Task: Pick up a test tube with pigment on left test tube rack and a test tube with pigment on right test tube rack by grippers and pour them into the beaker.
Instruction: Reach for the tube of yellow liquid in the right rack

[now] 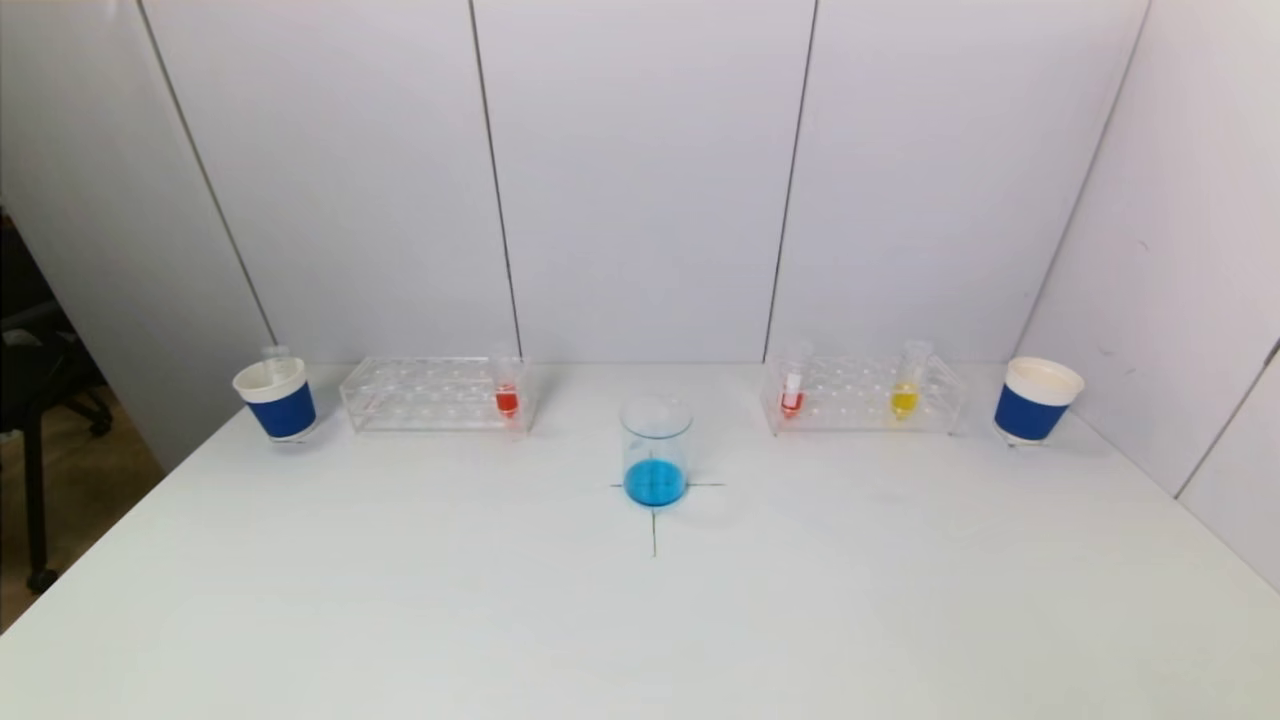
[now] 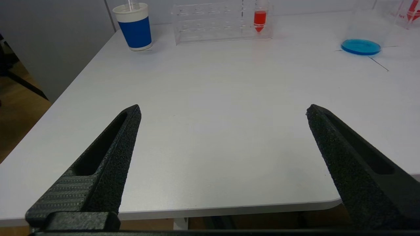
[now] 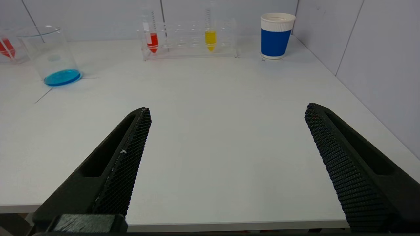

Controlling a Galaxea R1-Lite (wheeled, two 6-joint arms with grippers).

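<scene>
While both grippers hang back at the near table edge, nothing lifted yet. Left gripper (image 2: 223, 111) near-left of the beaker (image 1: 655, 450), fingers (image 2: 108, 157) spread wide, holding nothing. Right gripper (image 3: 226, 111) near-right of the beaker, fingers (image 3: 121, 164) likewise spread wide and empty.

Beaker at table (image 1: 400, 600) centre on the cross mark, already holding a shallow blue layer; can't tell from this where that came from. Left rack (image 1: 435, 393) back-left of the beaker, one red tube (image 1: 507, 395) upright in the end nearest the beaker. Right rack (image 1: 862, 395) back-right of the beaker, with a red-tipped tube (image 1: 792, 393) at the beaker-side end and a yellow tube (image 1: 905, 392) further out. Blue-banded cup (image 1: 277, 398) beyond the left rack, a clear tube standing in it; matching cup (image 1: 1035, 400) beyond the right rack.

Status, judged: both picks and both pours still to do. On the right, choice between red-tipped and yellow open. Both reaches long, since racks sit well apart from the fingers.
</scene>
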